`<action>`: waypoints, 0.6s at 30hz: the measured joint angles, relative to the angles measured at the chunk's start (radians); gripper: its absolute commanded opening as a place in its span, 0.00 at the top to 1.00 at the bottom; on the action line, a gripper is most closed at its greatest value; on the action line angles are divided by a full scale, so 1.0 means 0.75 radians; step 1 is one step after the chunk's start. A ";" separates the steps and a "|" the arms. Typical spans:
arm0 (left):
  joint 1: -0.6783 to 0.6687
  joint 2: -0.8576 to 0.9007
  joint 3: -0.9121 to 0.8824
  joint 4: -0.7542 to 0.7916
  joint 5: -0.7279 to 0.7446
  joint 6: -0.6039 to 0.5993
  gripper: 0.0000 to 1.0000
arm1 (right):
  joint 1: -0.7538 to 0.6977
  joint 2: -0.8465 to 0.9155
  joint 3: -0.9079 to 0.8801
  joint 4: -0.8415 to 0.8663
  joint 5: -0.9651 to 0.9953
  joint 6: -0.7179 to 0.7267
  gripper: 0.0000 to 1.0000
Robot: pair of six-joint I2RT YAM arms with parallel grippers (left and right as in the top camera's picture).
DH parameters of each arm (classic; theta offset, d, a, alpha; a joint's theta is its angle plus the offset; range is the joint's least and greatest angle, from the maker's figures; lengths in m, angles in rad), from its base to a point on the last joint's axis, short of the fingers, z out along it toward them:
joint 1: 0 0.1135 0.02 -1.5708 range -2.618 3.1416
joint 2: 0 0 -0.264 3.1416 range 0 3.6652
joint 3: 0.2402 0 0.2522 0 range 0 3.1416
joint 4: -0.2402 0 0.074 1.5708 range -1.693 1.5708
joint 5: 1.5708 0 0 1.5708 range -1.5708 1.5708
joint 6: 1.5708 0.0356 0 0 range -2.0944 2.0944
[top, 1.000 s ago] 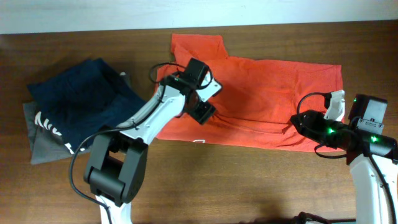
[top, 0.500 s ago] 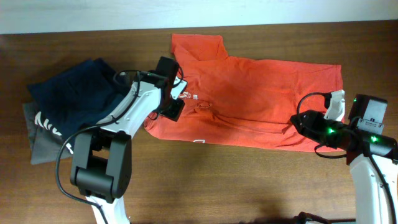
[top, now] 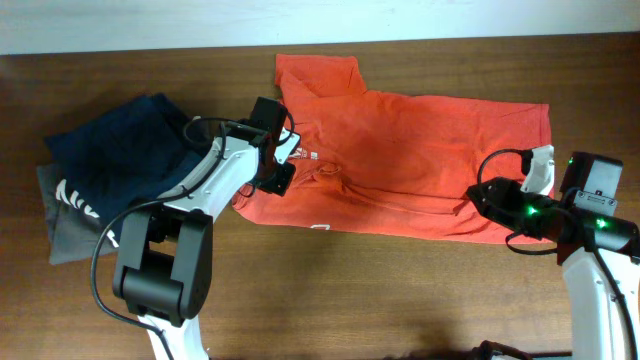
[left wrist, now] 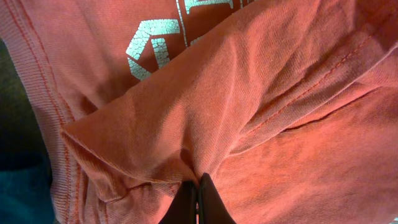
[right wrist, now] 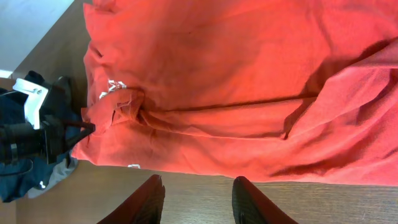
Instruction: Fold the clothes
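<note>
T-shirt (top: 420,150) one, orange; navy garment (top: 130,150) one; grey garment (top: 62,240) one.

T-shirt (top: 420,170) on table (top: 400,300) — garment pile (top: 110,170) to its left.

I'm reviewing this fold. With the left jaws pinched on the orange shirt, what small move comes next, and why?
Probably open the left gripper to let go of its fold, then shift the gripper toward the back: its jaws are shut on a ridge of the orange-red T-shirt beside the white logo, with the rest spread flat.
</note>
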 measured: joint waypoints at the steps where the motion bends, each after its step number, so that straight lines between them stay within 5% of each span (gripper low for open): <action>1: 0.000 0.000 0.005 0.003 0.000 0.000 1.00 | 0.000 0.000 0.000 -0.001 0.001 0.000 0.59; 8: 0.008 0.000 0.056 0.247 0.000 0.000 0.98 | 0.000 0.000 0.000 -0.003 0.001 0.000 0.59; 11: 0.009 0.000 0.056 0.309 0.000 0.004 0.84 | 0.000 0.000 0.000 -0.004 0.000 -0.002 0.59; 18: 0.009 0.000 0.057 0.413 -0.035 -0.001 0.72 | 0.000 0.000 0.000 -0.004 0.001 -0.001 0.59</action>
